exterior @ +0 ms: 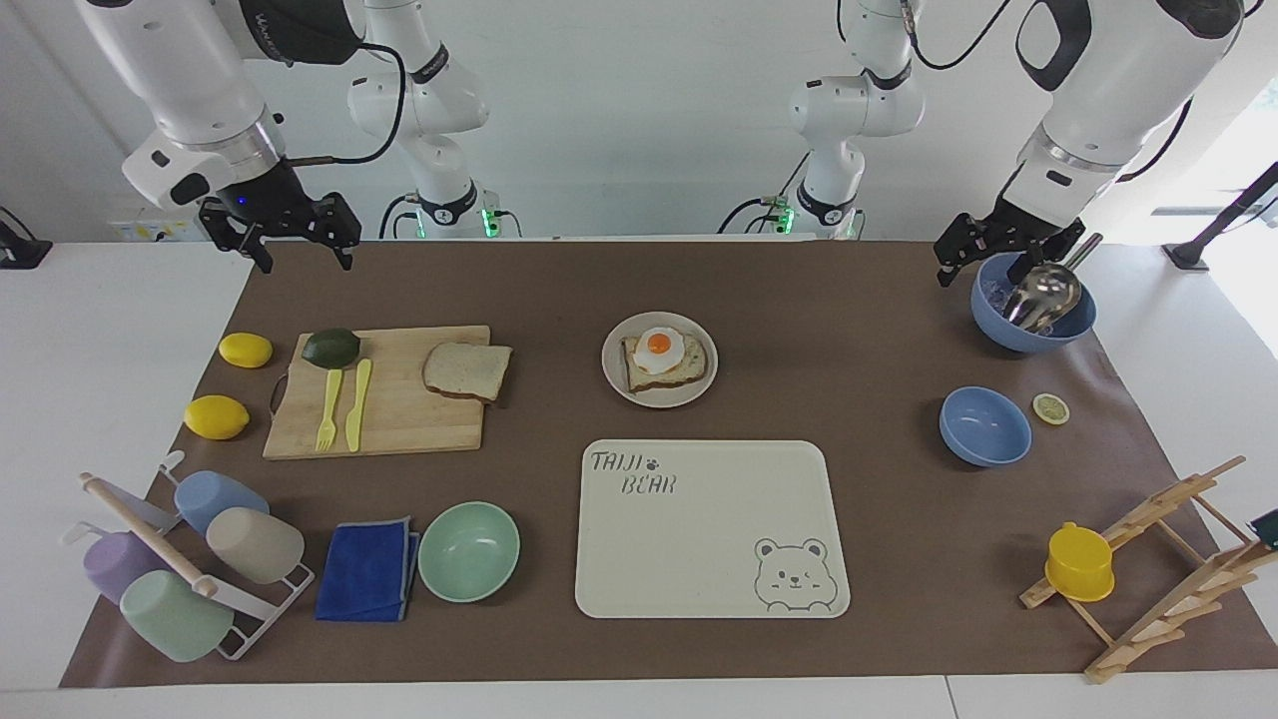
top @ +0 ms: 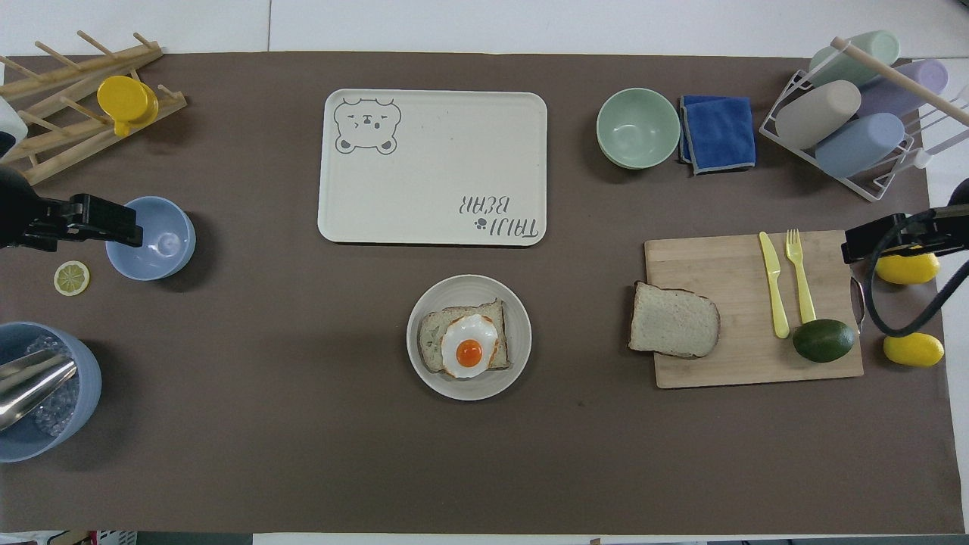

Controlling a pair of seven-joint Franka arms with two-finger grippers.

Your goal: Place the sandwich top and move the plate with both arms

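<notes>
The sandwich top (exterior: 466, 369) lies flat on a wooden cutting board (exterior: 399, 424), on the side toward the plate; it also shows in the overhead view (top: 674, 320). The plate (exterior: 614, 377) stands mid-table and holds a bread slice with a fried egg (exterior: 660, 350); the overhead view shows the plate (top: 424, 372) too. My right gripper (exterior: 303, 258) hangs open and empty in the air over the board's end by the lemons. My left gripper (exterior: 980, 272) hangs open and empty over the mat by the two blue bowls. Both are well apart from bread and plate.
A cream bear-printed tray (exterior: 699, 539) lies farther from the robots than the plate. An avocado (exterior: 330, 347) and a yellow fork and knife (exterior: 342, 404) share the board, two lemons (exterior: 230, 384) beside it. Also here: a mint bowl (exterior: 468, 550), blue cloth (exterior: 366, 569), cup rack (exterior: 190, 564), blue bowls (exterior: 984, 425), wooden rack (exterior: 1158, 559).
</notes>
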